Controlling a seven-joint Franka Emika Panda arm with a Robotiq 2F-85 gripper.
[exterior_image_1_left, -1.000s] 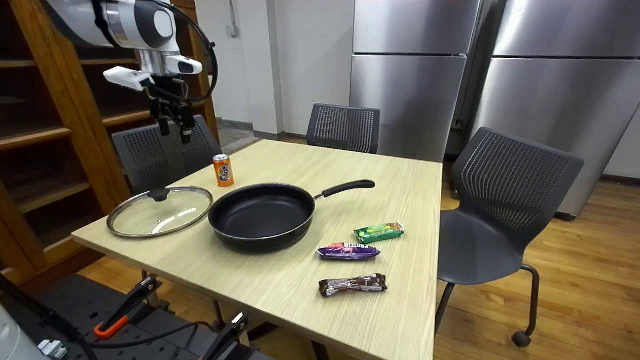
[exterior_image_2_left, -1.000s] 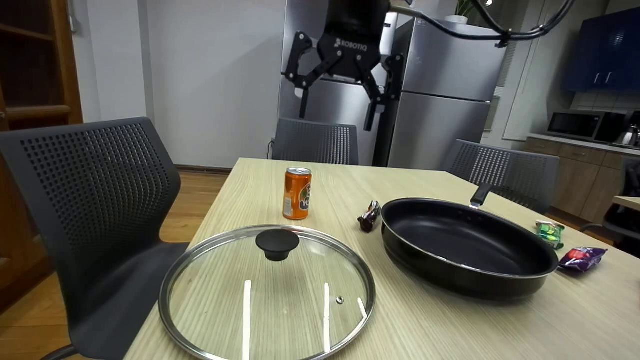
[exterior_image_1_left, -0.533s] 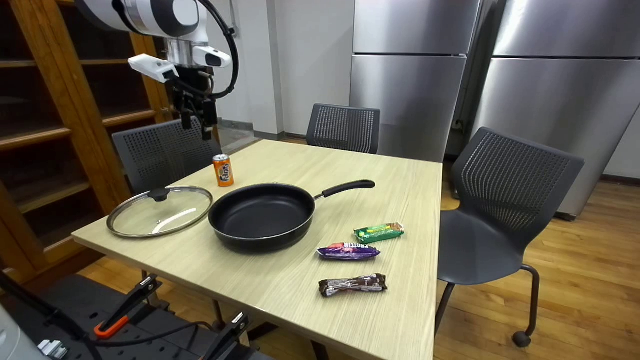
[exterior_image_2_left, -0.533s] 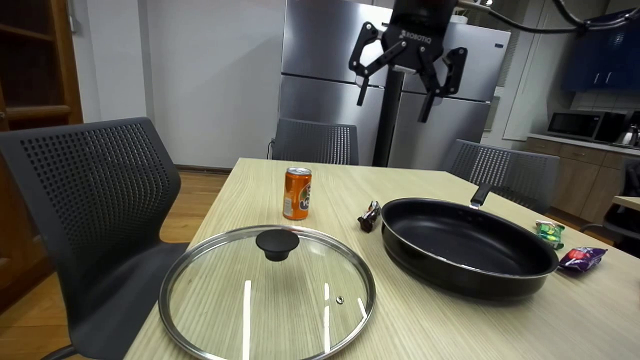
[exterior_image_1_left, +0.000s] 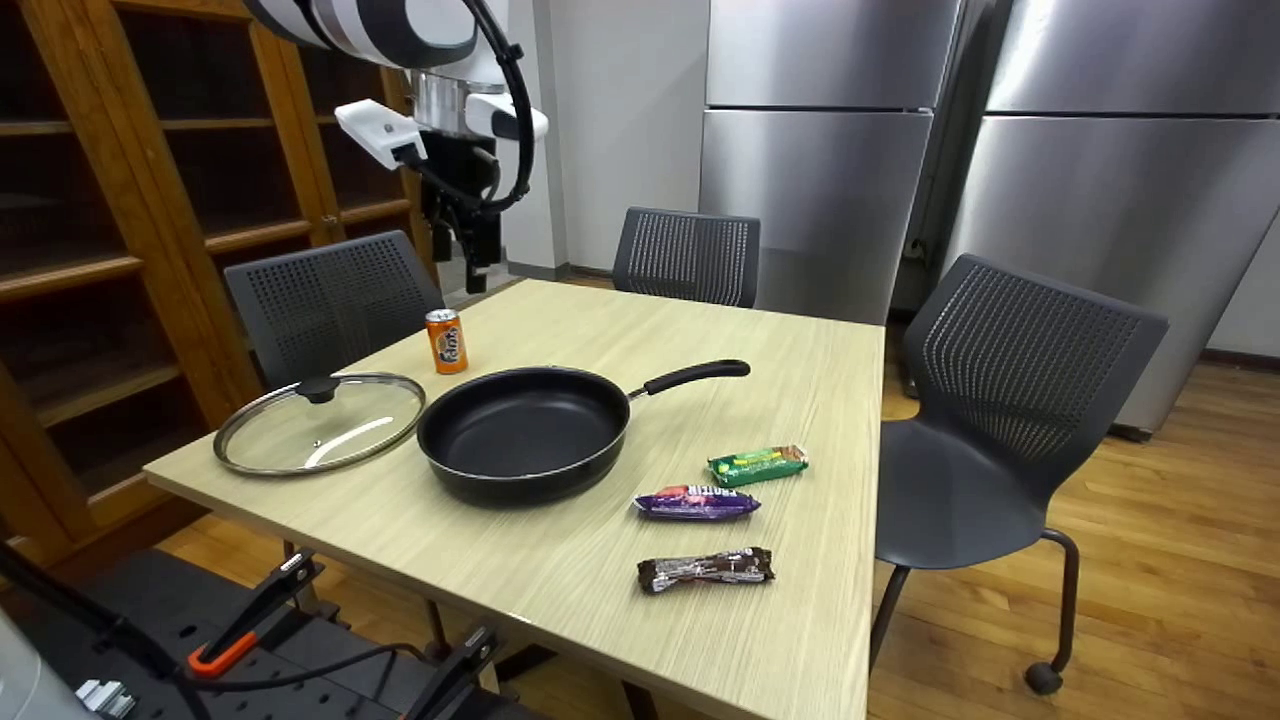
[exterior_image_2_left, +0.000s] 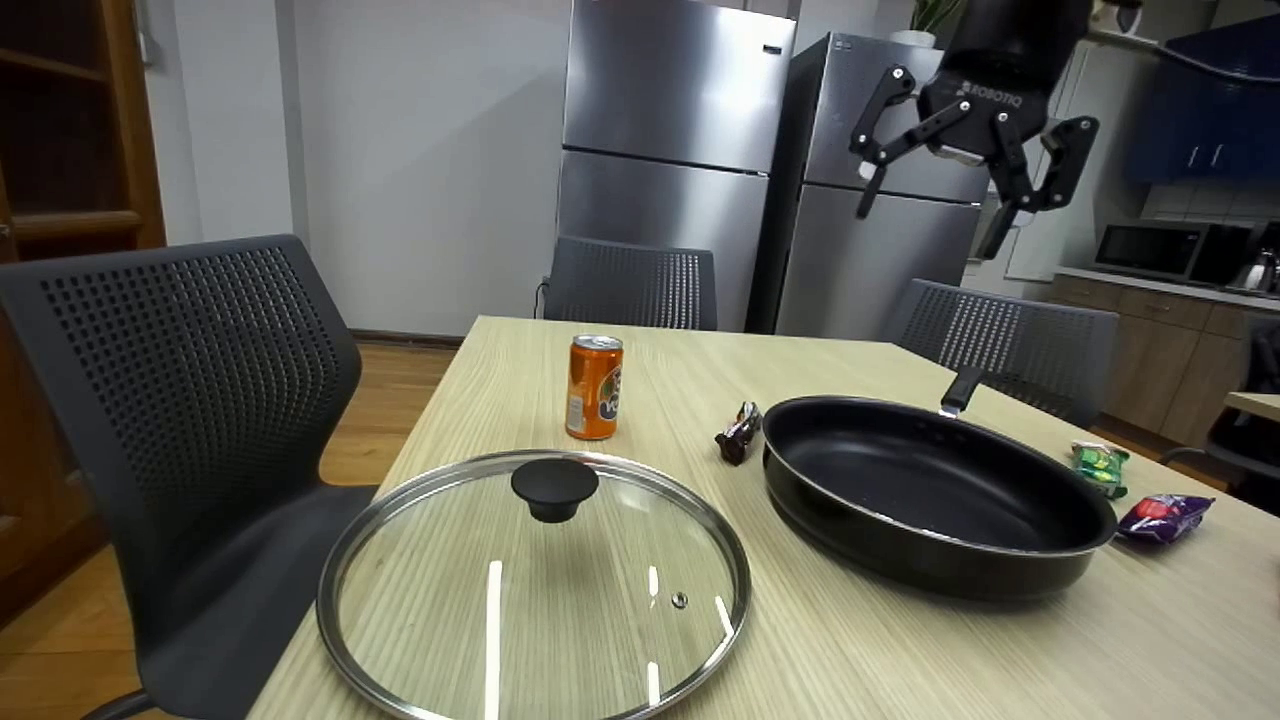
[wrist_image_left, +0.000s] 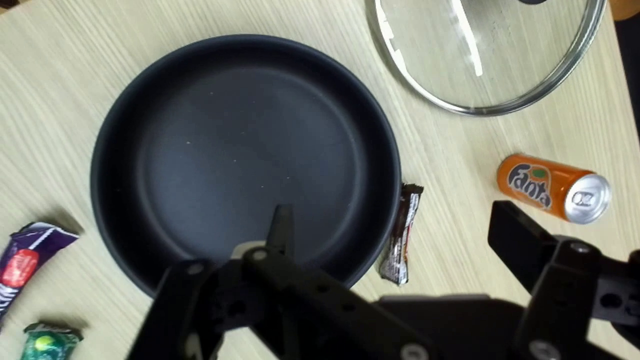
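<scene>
My gripper (exterior_image_1_left: 460, 262) is open and empty, high above the table in both exterior views (exterior_image_2_left: 932, 220). In the wrist view its spread fingers (wrist_image_left: 395, 225) hang over the pan and near the can. The black frying pan (exterior_image_1_left: 520, 430) has nothing inside it; its interior also shows in the wrist view (wrist_image_left: 245, 160). A brown-wrapped bar (wrist_image_left: 401, 240) lies against the pan's side, between the pan and the orange Fanta can (wrist_image_left: 530, 182). The can (exterior_image_1_left: 447, 342) stands upright. The glass lid (exterior_image_2_left: 555, 490) with a black knob lies flat beside the pan. My gripper touches nothing.
In an exterior view a green bar (exterior_image_1_left: 758, 466), a purple bar (exterior_image_1_left: 697, 503) and a brown bar (exterior_image_1_left: 705, 570) lie on the wooden table (exterior_image_1_left: 800, 640). The pan's handle (exterior_image_1_left: 700, 373) sticks out. Dark chairs (exterior_image_1_left: 1000, 400) stand around the table.
My gripper has moved steadily rightward in both exterior views, from beyond the can's side toward above the pan, staying open. The objects on the table have not moved.
</scene>
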